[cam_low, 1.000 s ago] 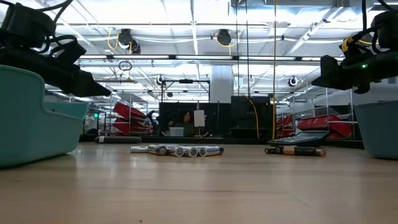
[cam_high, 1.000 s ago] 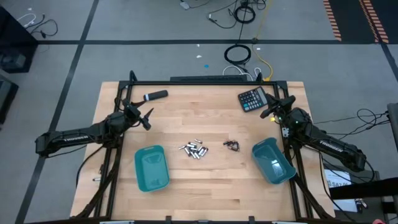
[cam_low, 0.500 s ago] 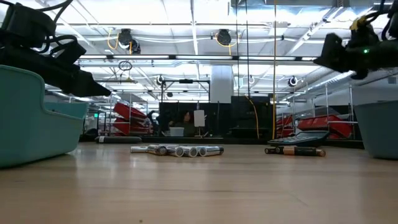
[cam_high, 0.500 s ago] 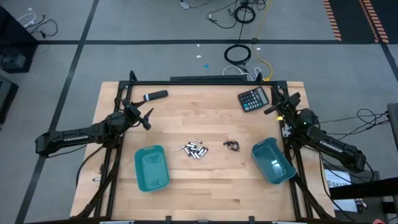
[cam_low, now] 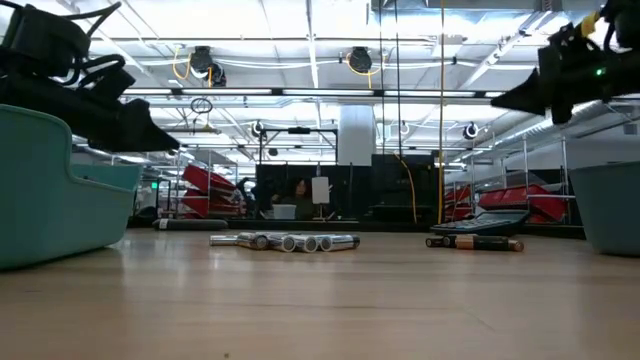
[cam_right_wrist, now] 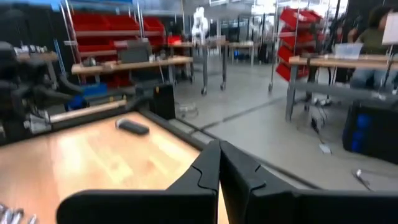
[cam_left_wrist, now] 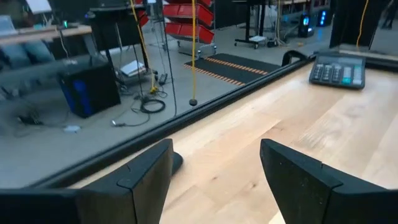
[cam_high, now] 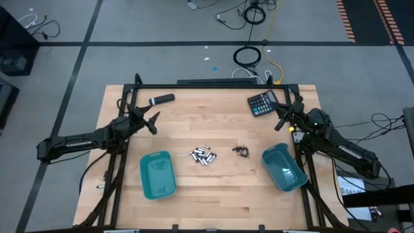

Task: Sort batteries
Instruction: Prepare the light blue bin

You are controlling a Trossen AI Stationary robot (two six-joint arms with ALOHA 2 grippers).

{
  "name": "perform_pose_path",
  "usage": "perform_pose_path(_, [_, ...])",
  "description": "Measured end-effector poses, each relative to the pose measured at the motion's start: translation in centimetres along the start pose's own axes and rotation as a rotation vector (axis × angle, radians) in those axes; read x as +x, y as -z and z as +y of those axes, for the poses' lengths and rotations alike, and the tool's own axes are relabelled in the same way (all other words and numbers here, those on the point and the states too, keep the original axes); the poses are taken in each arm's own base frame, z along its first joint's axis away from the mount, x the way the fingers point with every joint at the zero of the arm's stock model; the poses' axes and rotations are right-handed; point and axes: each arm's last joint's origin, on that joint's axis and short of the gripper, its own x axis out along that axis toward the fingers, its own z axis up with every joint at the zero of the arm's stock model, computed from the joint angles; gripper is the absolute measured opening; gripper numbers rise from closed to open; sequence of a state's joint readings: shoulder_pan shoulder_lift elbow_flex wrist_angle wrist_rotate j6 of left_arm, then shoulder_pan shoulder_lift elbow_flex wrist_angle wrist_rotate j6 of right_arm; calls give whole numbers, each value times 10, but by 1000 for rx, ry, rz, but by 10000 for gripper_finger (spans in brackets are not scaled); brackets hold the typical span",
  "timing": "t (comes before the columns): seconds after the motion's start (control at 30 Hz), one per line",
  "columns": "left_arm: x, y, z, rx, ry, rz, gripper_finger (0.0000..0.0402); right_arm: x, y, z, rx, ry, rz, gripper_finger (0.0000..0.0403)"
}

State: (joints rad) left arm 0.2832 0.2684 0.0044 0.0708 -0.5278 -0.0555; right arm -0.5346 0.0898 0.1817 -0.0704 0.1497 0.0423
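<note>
Batteries (cam_high: pixel 201 155) lie in a loose silvery cluster mid-bench in the high view, with a few smaller dark ones (cam_high: pixel 241 151) just to their right; all sit between two teal bins, left bin (cam_high: pixel 157 174) and right bin (cam_high: pixel 283 168), and both bins look empty from above. Left pincer (cam_high: pixel 152 122) hovers over the bench's left side, well apart from the pile; right pincer (cam_high: pixel 282 120) is near the calculator (cam_high: pixel 262 103); a marker-like cylinder (cam_high: pixel 162 99) lies toward the far edge. Low view: silvery batteries (cam_low: pixel 285 241) lie flat in a row on the bench (cam_low: pixel 320 300), dark ones (cam_low: pixel 475 242) further right, neither pincer touching them. Likely light, rigid, smooth and prone to rolling, so best pinched across the barrel at mid-length, one at a time. Left wrist view: left pincer (cam_left_wrist: pixel 215 169) stands wide, nothing between its fingers. Right wrist view: right pincer (cam_right_wrist: pixel 219 163) is fully closed, holding nothing.
</note>
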Motion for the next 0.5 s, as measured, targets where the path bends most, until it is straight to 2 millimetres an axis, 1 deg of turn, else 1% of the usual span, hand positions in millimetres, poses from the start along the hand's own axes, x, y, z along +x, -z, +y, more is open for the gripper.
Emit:
perform_pose_path(0.07, [0, 0, 0, -50, 0, 0, 253, 0, -1, 0, 5, -14, -3, 10])
perform_pose_path(0.17, [0, 0, 0, -116, 0, 0, 253, 2, 3, 1, 17, -18, 21, 37])
perform_pose_path(0.27, [0, 0, 0, -123, 0, -1, 253, 5, 7, 1, 21, -19, 59, 72])
perform_pose_path(0.37, [0, 0, 0, -125, 1, -2, 253, 9, 7, 3, 36, -50, 67, 107])
perform_pose_path(0.43, [0, -2, 0, -133, 4, -16, 253, 12, 6, 7, 37, -84, 60, 124])
perform_pose_path(0.5, [0, -5, 0, -159, 8, -47, 253, 15, 2, 10, 34, -103, 76, 132])
